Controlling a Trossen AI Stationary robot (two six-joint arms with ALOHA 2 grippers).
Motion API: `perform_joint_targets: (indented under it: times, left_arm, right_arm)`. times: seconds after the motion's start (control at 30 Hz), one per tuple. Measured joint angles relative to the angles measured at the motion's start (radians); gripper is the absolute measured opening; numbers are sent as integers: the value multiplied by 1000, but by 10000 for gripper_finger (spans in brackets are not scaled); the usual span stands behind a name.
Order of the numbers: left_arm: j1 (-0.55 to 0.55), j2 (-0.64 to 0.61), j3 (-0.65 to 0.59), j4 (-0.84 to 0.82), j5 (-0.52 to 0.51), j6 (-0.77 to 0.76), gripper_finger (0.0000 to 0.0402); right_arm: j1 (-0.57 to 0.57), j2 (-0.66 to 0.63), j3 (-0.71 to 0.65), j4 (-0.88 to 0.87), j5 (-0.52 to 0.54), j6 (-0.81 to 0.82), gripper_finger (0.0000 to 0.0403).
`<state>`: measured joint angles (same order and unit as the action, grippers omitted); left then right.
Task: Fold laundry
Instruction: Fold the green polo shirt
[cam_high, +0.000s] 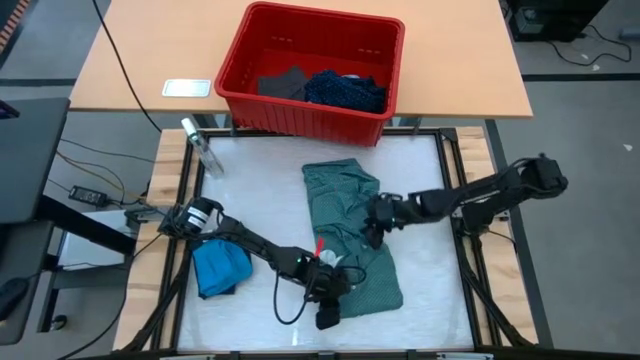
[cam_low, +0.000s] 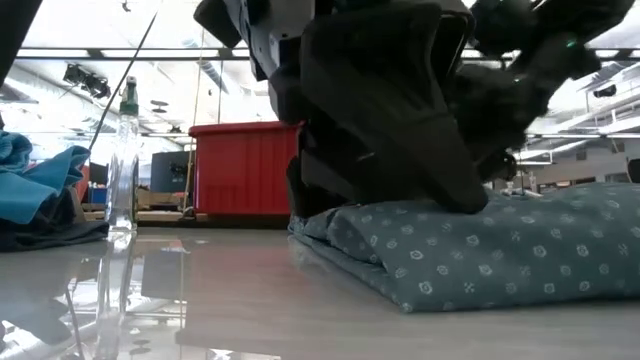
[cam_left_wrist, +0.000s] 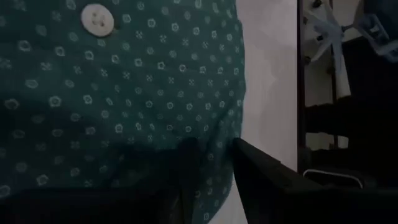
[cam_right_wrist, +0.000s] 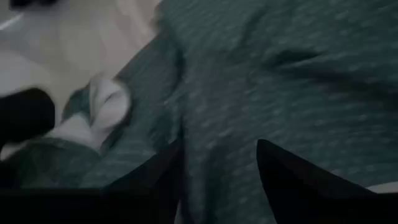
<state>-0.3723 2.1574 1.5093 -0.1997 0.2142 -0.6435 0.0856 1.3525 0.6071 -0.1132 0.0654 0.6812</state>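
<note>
The grey-green shirt (cam_high: 350, 230) with a small white print lies partly folded mid-table, its thick folded edge (cam_low: 450, 255) resting on the tabletop. My left gripper (cam_high: 333, 295) is at the shirt's near-left edge and is shut on it. My right gripper (cam_high: 373, 232) sits low on the middle of the shirt and is partly open. The bright blue garment (cam_high: 220, 268) lies bunched at the table's left side. A navy dotted piece (cam_high: 345, 90) and a dark one (cam_high: 282, 82) lie inside the red bin. My left gripper pinches the shirt's edge (cam_left_wrist: 217, 143) between its two fingers (cam_left_wrist: 267, 174), low at the tabletop; how many layers cannot be told. The shirt lies on the table. My right gripper (cam_right_wrist: 217, 162) comes from above and the table's right, with its fingers apart and no cloth held between them; the shirt stays on the table.
The red bin (cam_high: 300, 115) stands on the wooden table beyond the far edge. A clear spray bottle (cam_high: 200, 145) lies at the far-left corner. A loose cable (cam_high: 285, 305) loops by my left arm. Bare white tabletop (cam_high: 430, 290) shows to the right and near.
</note>
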Motion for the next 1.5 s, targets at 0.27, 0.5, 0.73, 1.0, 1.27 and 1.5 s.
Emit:
perform_joint_targets:
  times: [0.27, 0.5, 0.73, 1.0, 1.27, 1.5]
  left_arm:
    - [-19, 0, 0, -24, 43, -65, 105]
    - [-90, -29, -1, -55, 24, -146, 105]
    - [-112, -130, 1, -56, -168, -147, 105]
    - [-210, -126, 2, -60, -212, -126, 153]
    - [-259, -59, 2, -52, -411, -18, 243]
    - [-240, 40, 2, 53, -340, 23, 213]
  right_arm:
    - [53, -95, 0, 8, -138, 99, 206]
    - [445, -119, -1, 86, 103, 64, 206]
    - [726, 30, 12, 215, 271, -56, 207]
    - [784, 260, 191, 149, 312, -219, 222]
    - [796, 412, 275, -44, 348, -28, 230]
    - [805, 437, 278, -59, 280, 226, 153]
